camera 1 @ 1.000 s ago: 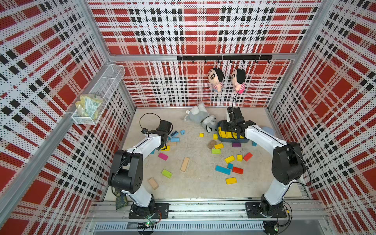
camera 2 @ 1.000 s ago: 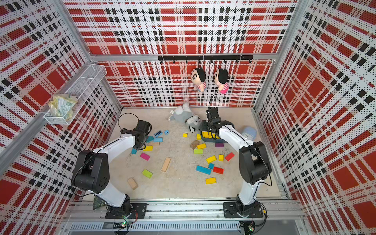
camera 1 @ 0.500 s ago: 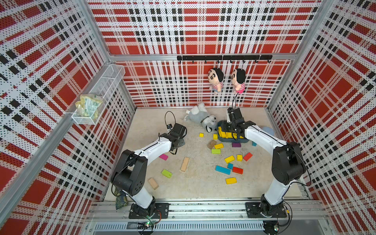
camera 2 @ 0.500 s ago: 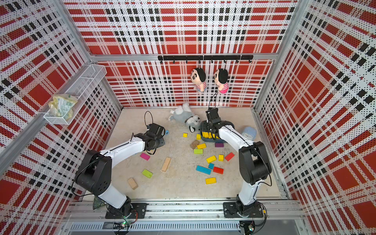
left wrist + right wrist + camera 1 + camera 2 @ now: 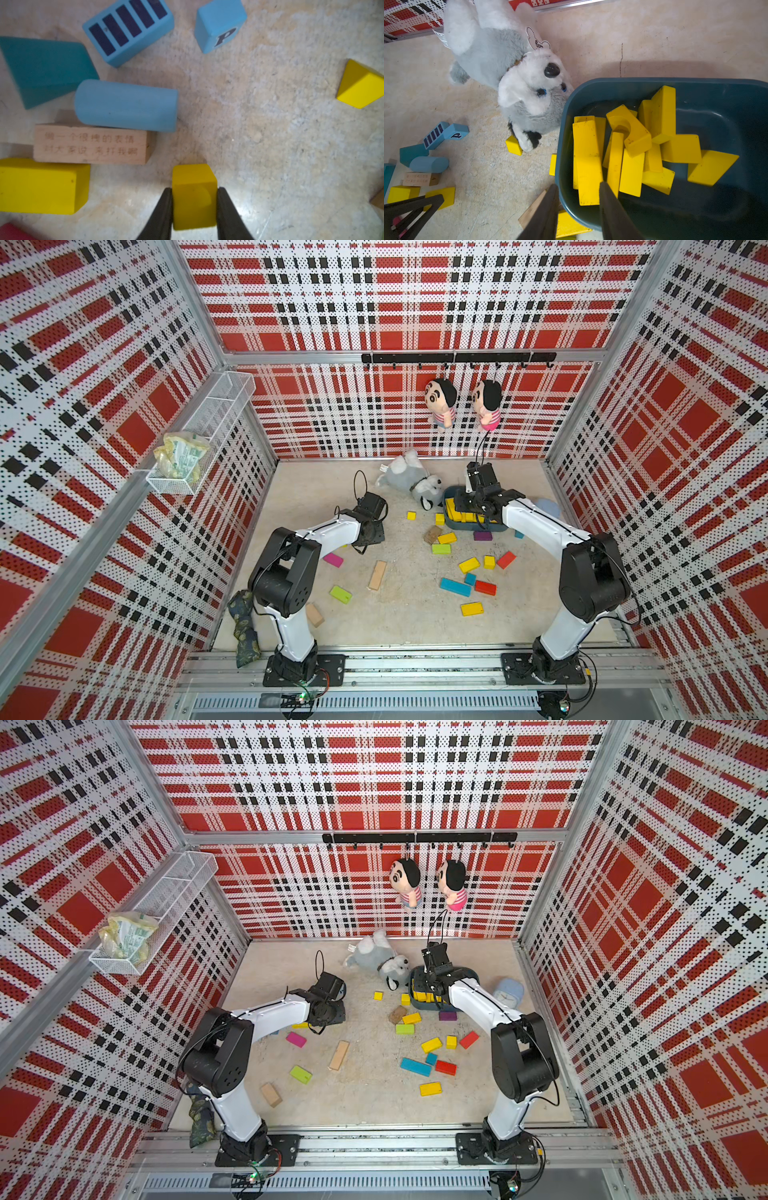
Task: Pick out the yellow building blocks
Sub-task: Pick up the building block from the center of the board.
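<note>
Yellow cube [image 5: 193, 199] sits clamped between the jaws of my left gripper [image 5: 194, 189], which are closed tight on two of its sides. Over the last second that arm has swung away from the heap at the left edge of the floor toward the middle. I read that as one more pick made and the carry begun. The cube looks lifted just clear of the floor. The heap shows beside it in the left wrist view: a blue cylinder [image 5: 126, 106], a wooden block [image 5: 91, 145] with writing on it, and a bigger yellow brick [image 5: 41, 187] not yet collected. The right arm has not moved in that time. My right gripper [image 5: 577, 185] hangs over the rim of the dark tray [image 5: 566, 108], jaws part open, one finger outside the wall and one inside, with nothing pinched that I can see. A pile of yellow blocks [image 5: 633, 149] already lies in that tray. From the left gripper the tray [image 5: 451, 490] is well apart, off toward the right arm, with the plush dog [image 5: 409, 483] just beside it on my approach side. More remain loose on the floor, among them a yellow bar [image 5: 471, 608] nearer the right arm's base.
</note>
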Tool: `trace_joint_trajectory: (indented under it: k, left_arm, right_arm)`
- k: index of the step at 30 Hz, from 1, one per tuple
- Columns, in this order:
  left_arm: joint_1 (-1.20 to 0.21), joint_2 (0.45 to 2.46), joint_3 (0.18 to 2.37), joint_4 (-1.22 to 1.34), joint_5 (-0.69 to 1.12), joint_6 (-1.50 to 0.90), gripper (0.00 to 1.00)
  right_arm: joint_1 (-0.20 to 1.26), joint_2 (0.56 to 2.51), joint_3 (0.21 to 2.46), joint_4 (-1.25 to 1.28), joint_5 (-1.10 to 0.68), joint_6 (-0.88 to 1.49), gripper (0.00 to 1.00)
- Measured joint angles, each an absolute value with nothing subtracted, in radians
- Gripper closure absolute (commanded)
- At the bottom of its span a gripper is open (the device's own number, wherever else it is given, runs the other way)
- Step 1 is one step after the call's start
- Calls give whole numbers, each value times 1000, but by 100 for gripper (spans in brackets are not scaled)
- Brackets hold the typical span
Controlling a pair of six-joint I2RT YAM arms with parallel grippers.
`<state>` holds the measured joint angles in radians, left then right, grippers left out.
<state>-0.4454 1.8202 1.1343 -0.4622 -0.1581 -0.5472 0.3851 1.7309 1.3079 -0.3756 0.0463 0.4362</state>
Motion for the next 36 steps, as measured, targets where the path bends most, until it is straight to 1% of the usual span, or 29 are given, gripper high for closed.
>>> trace_joint_trajectory:
  k: [6, 9, 15, 18, 19, 23, 26, 29, 36]
  left_arm:
    - [-446, 1859, 1150, -471, -168, -529, 53]
    - [-446, 1877, 1152, -481, -176, -526, 50]
    - [-447, 1888, 1169, -495, -188, -522, 69]
    - [-450, 1891, 1183, -501, -198, -516, 82]
    - [-452, 1891, 1188, -502, -203, -515, 84]
    - [-476, 1889, 1222, -498, -238, -494, 91]
    - [-509, 1878, 1248, -484, -251, -459, 93]
    - [-550, 1869, 1290, -457, -247, -424, 100]
    - [-681, 1927, 1525, -359, -190, -333, 100]
  right_arm:
    - [386, 1728, 1308, -376, 50, 436, 64]
    - [386, 1728, 1308, -375, 50, 436, 64]
    - [386, 1728, 1308, -376, 50, 436, 64]
    - [386, 1728, 1308, -375, 50, 436, 64]
    - [386, 1728, 1308, -376, 50, 436, 64]
    - [386, 1728, 1308, -376, 51, 435, 64]
    - [386, 1727, 1308, -376, 58, 436, 64]
    - [386, 1715, 1288, -375, 65, 442, 64]
    - [364, 1647, 1221, -381, 85, 470, 64]
